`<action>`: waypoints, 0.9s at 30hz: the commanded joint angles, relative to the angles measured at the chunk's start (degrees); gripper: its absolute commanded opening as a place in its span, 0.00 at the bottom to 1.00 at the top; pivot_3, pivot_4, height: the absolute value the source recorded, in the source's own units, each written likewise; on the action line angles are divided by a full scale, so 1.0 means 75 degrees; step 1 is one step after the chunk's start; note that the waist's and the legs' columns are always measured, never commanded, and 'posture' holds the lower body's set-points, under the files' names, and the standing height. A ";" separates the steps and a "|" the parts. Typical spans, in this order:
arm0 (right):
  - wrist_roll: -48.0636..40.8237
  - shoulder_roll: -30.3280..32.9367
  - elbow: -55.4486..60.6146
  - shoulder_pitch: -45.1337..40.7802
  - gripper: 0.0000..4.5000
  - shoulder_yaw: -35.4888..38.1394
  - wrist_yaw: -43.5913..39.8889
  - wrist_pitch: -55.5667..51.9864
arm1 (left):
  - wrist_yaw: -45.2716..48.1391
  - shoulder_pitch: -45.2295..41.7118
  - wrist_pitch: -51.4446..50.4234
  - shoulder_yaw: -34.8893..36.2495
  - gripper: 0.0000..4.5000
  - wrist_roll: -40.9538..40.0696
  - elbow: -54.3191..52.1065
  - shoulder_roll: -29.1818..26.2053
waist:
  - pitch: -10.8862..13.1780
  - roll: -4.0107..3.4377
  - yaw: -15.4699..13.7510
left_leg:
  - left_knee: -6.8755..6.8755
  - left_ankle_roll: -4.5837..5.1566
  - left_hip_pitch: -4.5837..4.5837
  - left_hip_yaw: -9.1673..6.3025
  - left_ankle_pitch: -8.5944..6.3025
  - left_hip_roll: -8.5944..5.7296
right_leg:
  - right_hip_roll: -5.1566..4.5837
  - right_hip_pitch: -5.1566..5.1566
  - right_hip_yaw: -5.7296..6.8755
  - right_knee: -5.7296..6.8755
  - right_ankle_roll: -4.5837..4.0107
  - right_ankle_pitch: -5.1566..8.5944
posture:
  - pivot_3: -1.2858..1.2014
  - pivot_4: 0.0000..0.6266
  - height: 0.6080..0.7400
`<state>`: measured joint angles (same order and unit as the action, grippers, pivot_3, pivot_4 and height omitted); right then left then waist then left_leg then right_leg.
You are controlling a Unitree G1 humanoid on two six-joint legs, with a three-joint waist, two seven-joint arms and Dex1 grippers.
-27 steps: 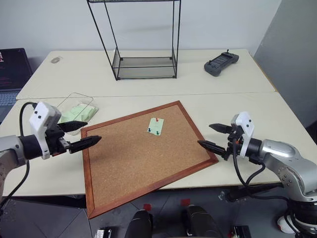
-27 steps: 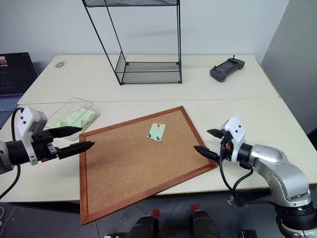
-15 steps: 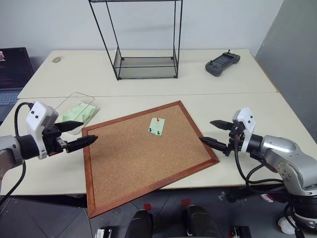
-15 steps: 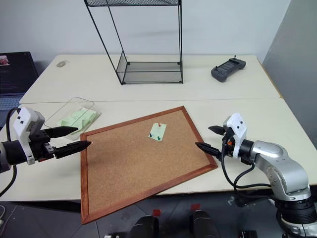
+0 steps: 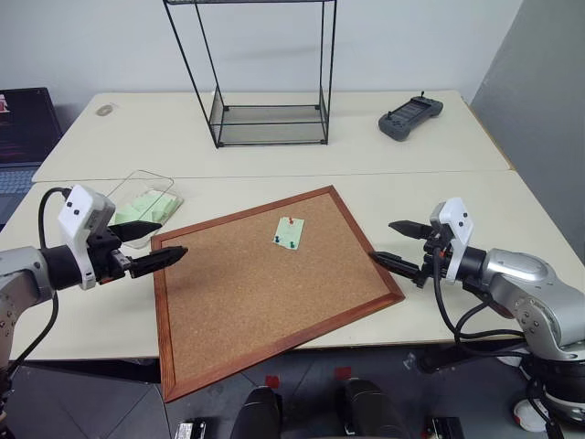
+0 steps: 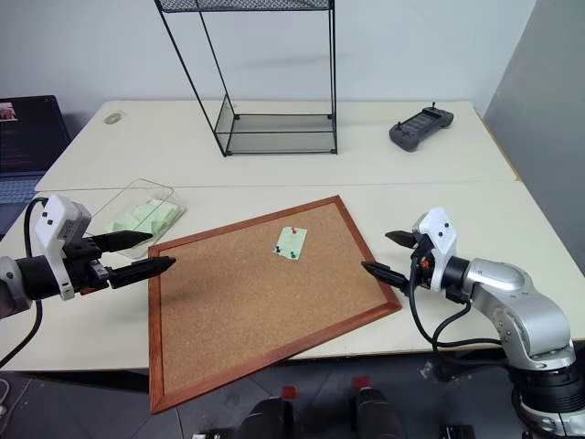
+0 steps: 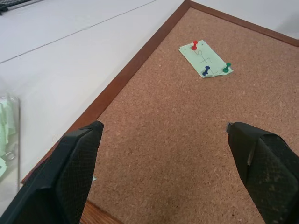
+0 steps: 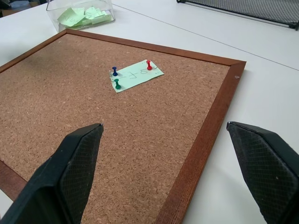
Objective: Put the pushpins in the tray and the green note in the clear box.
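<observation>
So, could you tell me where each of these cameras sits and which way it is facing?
Left eye, right eye: on the head, looking forward and down at the cork board, both arms showing, left gripper and right gripper open.
Left wrist: looks along its own fingers across the board to the green note.
Right wrist: looks along its fingers over the board to the clear box.
Shared: both wrist views show the note with its pushpins.
</observation>
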<state>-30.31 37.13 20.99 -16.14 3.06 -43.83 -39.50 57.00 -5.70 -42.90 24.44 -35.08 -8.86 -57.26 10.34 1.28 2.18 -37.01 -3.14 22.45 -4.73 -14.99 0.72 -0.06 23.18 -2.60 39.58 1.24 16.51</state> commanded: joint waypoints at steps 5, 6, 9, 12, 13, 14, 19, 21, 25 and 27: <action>0.0178 -0.0379 -0.0182 -0.0620 1.00 -0.0412 0.0069 0.0345 | -0.0081 -0.0190 0.0701 -0.0452 0.78 0.0061 -0.0214 0.0670 | 0.0000 0.0000 -0.0001 | -0.0002 0.0000 0.0000 0.0000 0.0000 0.0000 | 0.0000 0.0000 0.0000 0.0002 0.0000 0.0000 | 0.52 0.24 1.00; 0.0220 -0.0481 -0.0248 -0.0702 1.00 -0.0498 0.0096 0.0384 | -0.0139 -0.0223 0.0858 -0.0534 0.74 0.0130 -0.0214 0.0805 | 0.0000 0.0000 -0.0003 | -0.0002 0.0000 0.0001 -0.0002 0.0000 0.0001 | 0.0000 0.0000 0.0001 0.0002 0.0000 0.0000 | 0.52 0.24 1.00; 0.0685 -0.0969 -0.0685 -0.1063 1.00 -0.1014 0.0318 0.0692 | -0.0581 -0.0437 0.1604 -0.0998 0.63 0.0630 -0.0224 0.1370 | -0.0002 0.0000 -0.0002 | -0.0004 0.0000 0.0002 -0.0001 0.0000 0.0000 | -0.0001 0.0001 0.0000 0.0007 -0.0001 -0.0001 | 0.52 0.24 1.00; 0.1008 -0.1408 -0.1185 -0.1420 1.00 -0.1257 0.0534 0.0917 | -0.0819 -0.0433 0.1827 -0.1324 0.50 0.0880 -0.0349 0.1707 | -0.0003 0.0005 0.0000 | -0.0007 -0.0001 -0.0001 0.0001 0.0001 -0.0004 | -0.0003 0.0000 -0.0003 0.0014 0.0000 -0.0001 | 0.52 0.24 1.00; 0.1099 -0.1546 -0.1370 -0.1541 1.00 -0.1331 0.0592 0.1013 | -0.0879 -0.0415 0.1909 -0.1438 0.46 0.0963 -0.0386 0.1795 | -0.0003 0.0004 0.0007 | -0.0007 -0.0001 -0.0003 0.0001 0.0001 -0.0002 | -0.0003 0.0000 -0.0003 0.0016 -0.0001 -0.0001 | 0.52 0.24 1.00; 0.1201 -0.1667 -0.1543 -0.1649 1.00 -0.1394 0.0635 0.1102 | -0.0951 -0.0410 0.1957 -0.1539 0.42 0.1045 -0.0404 0.1868 | -0.0002 0.0004 0.0010 | -0.0006 -0.0001 -0.0003 0.0001 0.0001 -0.0002 | -0.0003 0.0003 -0.0005 0.0017 -0.0001 -0.0001 | 0.52 0.24 1.00; 0.1615 -0.2266 -0.2399 -0.2161 1.00 -0.1686 0.0768 0.1497 | -0.1193 -0.0338 0.2306 -0.2067 0.21 0.1456 -0.0508 0.2209 | -0.0003 0.0003 -0.0003 | -0.0006 -0.0001 0.0000 -0.0005 0.0001 -0.0002 | -0.0005 0.0008 -0.0001 0.0027 -0.0002 -0.0002 | 0.52 0.24 1.00; 0.1773 -0.2534 -0.2760 -0.2376 1.00 -0.1829 0.0792 0.1671 | -0.1291 -0.0284 0.2298 -0.2213 0.15 0.1461 -0.0567 0.2404 | -0.0003 0.0003 0.0007 | -0.0006 -0.0001 -0.0002 -0.0001 0.0001 -0.0003 | -0.0006 0.0008 -0.0004 0.0029 -0.0001 -0.0002 | 0.52 0.24 1.00; 0.1971 -0.2869 -0.3221 -0.2646 1.00 -0.1936 0.0731 0.1878 | -0.1469 -0.0256 0.2143 -0.2295 0.01 0.1406 -0.0734 0.2620 | -0.0002 0.0003 0.0026 | -0.0008 -0.0001 -0.0007 0.0001 0.0001 -0.0003 | -0.0008 0.0006 -0.0006 0.0038 -0.0002 -0.0002 | 0.52 0.24 1.00; 0.2156 -0.3042 -0.3638 -0.2852 1.00 -0.2040 0.0773 0.2058 | -0.1485 -0.0241 0.2140 -0.2391 0.01 0.1456 -0.0710 0.2646 | -0.0003 0.0003 0.0024 | -0.0008 -0.0001 -0.0006 -0.0005 0.0001 -0.0002 | -0.0009 0.0008 0.0000 0.0040 -0.0002 -0.0002 | 0.52 0.24 1.00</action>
<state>-15.47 14.97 -5.04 -35.63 -12.42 -38.28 -26.57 46.57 -7.33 -27.18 6.24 -24.40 -11.99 -37.37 10.32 1.30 2.36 -37.07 -3.15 22.39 -4.76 -14.98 0.70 -0.12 23.24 -2.60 39.89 1.23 16.49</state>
